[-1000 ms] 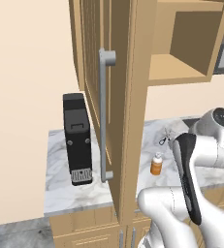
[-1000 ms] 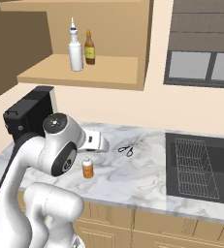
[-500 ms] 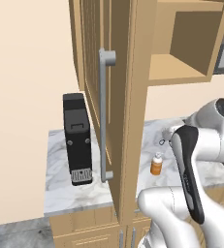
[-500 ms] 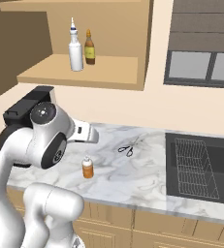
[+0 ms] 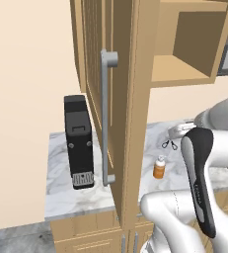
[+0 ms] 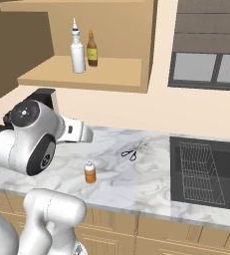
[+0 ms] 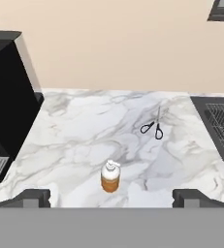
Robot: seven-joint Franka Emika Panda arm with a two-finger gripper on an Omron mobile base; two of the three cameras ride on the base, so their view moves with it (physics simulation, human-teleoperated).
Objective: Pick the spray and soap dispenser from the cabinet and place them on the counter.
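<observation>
Soap dispenser (image 7: 110,176) upright on counter (image 7: 84,131), spray (image 6: 77,48) apparently shelved in cabinet (image 6: 131,74).

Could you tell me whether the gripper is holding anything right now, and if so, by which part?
Nothing is held: the gripper is open, with the soap dispenser standing free on the counter.

The soap dispenser (image 6: 89,172) stands upright on the surface (image 6: 151,179), with the scissors (image 6: 130,154) lying behind it toward the wall. The spray (image 6: 77,46) stands on the cabinet (image 6: 81,72) shelf above, just beside another bottle (image 6: 91,49). The coffee machine (image 5: 79,141) sits at the surface's left end.
</observation>
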